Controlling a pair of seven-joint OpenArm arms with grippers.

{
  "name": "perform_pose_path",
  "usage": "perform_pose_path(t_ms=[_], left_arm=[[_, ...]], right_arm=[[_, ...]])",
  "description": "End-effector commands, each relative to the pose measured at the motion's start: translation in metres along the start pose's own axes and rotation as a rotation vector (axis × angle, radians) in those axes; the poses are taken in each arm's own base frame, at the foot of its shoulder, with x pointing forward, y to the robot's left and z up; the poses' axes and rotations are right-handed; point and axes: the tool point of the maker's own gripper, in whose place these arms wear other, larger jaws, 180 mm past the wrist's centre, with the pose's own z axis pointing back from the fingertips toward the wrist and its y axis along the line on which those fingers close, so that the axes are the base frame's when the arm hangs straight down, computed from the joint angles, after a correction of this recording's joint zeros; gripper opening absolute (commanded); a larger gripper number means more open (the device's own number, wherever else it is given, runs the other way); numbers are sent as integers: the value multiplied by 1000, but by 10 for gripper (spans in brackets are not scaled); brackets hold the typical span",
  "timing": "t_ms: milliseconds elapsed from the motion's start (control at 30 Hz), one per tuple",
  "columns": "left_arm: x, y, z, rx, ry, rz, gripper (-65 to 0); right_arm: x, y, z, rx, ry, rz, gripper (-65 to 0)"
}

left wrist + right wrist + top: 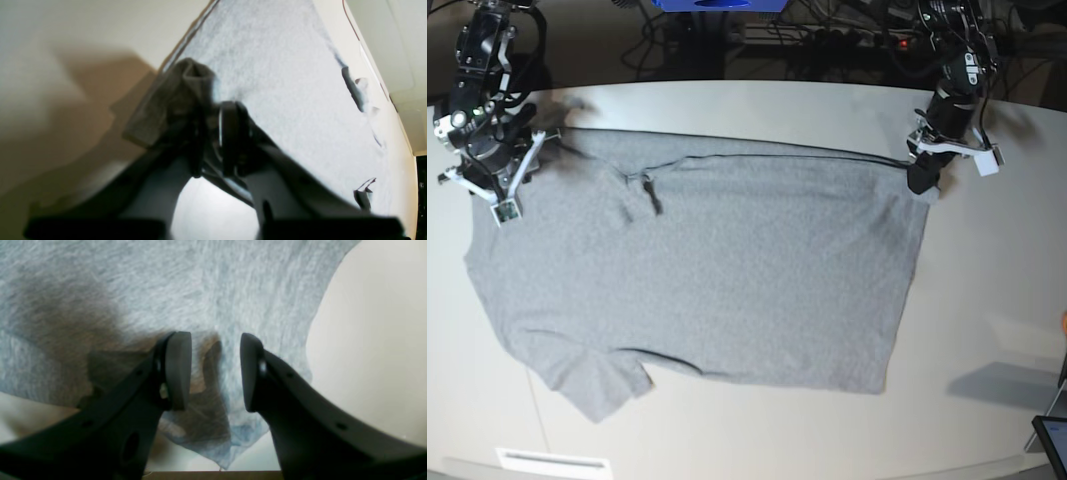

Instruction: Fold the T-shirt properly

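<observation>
My left fingers (pixel 213 140) pinch the shirt (pixel 727 290) corner; right fingers (pixel 216 371) gape above cloth. Pulling one-handed could skew it across the counter (pixel 987 300).

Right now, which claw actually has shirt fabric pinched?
The left claw, shut on a bunched corner of the T-shirt. The right claw is open, hovering over the cloth.

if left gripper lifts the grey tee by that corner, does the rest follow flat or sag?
Probably sags: the heather-grey cotton T-shirt bunches into a soft wad where the left gripper pinches its corner. It looks light and limp, lying flat with small wrinkles. It may drag across the smooth white table rather than stay put.
</observation>
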Motion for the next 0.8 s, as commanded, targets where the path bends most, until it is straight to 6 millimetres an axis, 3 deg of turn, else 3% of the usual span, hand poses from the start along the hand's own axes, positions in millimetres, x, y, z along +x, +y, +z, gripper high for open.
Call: perform_pose_path(t_ms=[0,233,400,767], left_arm=[[12,-5,1,-23,-34,-12,-573],[18,-8,-8,-35,-52,3,-583],[25,-12,-18,-49,-72,20,-628],[26,-12,-32,-53,-85,66,-630]], right_arm=[[8,-7,3,-20,-27,7,-425],[8,-7,3,-20,-27,7,-425],[8,-7,3,-20,-27,7,-425],[7,-6,3,-18,-26,8,-425]])
